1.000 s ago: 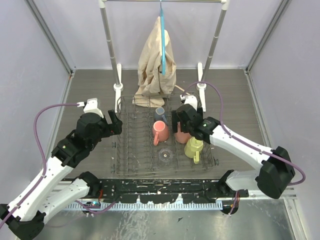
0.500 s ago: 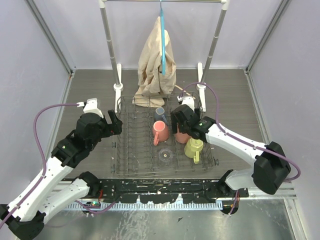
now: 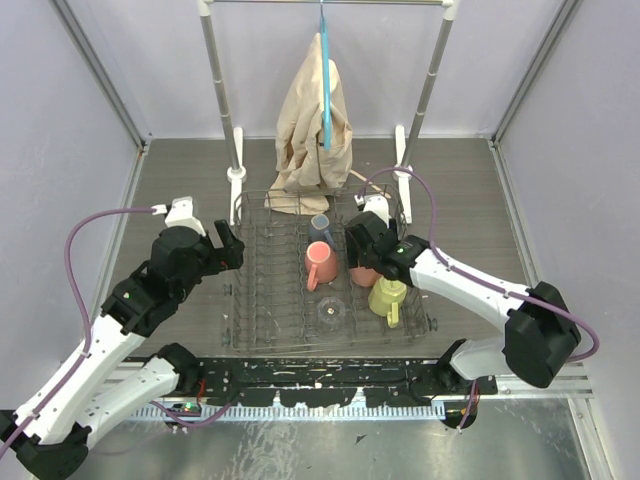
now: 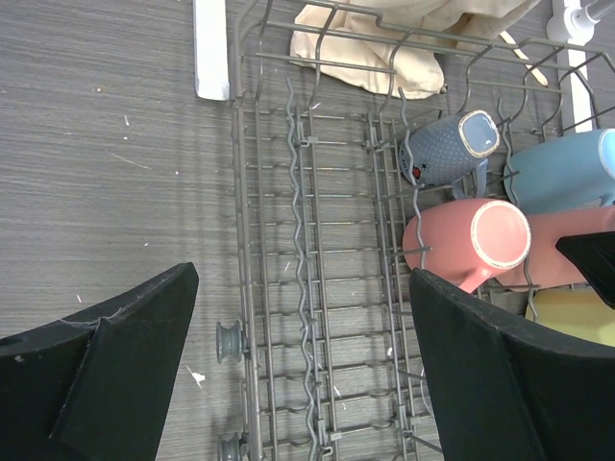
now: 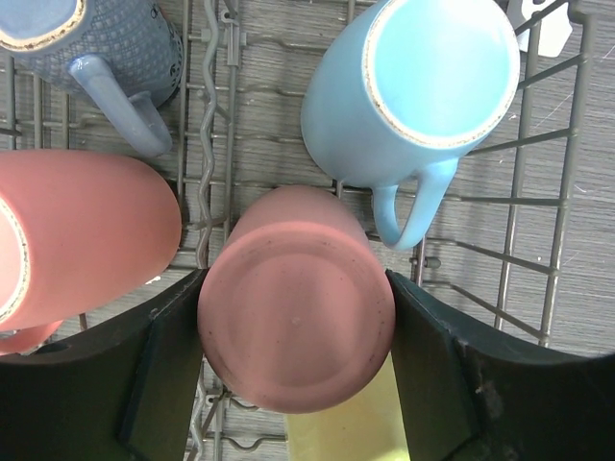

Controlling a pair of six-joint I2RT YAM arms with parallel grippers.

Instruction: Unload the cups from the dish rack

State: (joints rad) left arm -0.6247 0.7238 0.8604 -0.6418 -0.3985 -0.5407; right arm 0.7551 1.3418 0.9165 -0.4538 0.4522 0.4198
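The dark wire dish rack point(image 3: 250, 300) holds several cups. My right gripper point(image 5: 296, 331) is shut on an upside-down salmon-pink mug point(image 5: 296, 322), with a finger pressed on each side of it. Around it lie a light blue mug point(image 5: 423, 82), a grey-blue mug point(image 5: 106, 43), a second salmon-pink mug point(image 5: 77, 235) and a pale yellow mug point(image 5: 336, 427). A clear glass point(image 3: 331, 313) stands near the rack's front. My left gripper point(image 4: 303, 279) hangs open over the rack's left side, holding nothing.
A silver clothes rail with beige cloth point(image 3: 315, 110) stands just behind the rack, its white feet point(image 3: 236, 180) at the rack's back corners. Bare wood-grain table point(image 3: 180, 180) lies left and right of the rack. Walls close in on both sides.
My right gripper's jaws have closed in onto the salmon-pink mug, and the right arm has edged slightly down. The left arm has stayed where it was.
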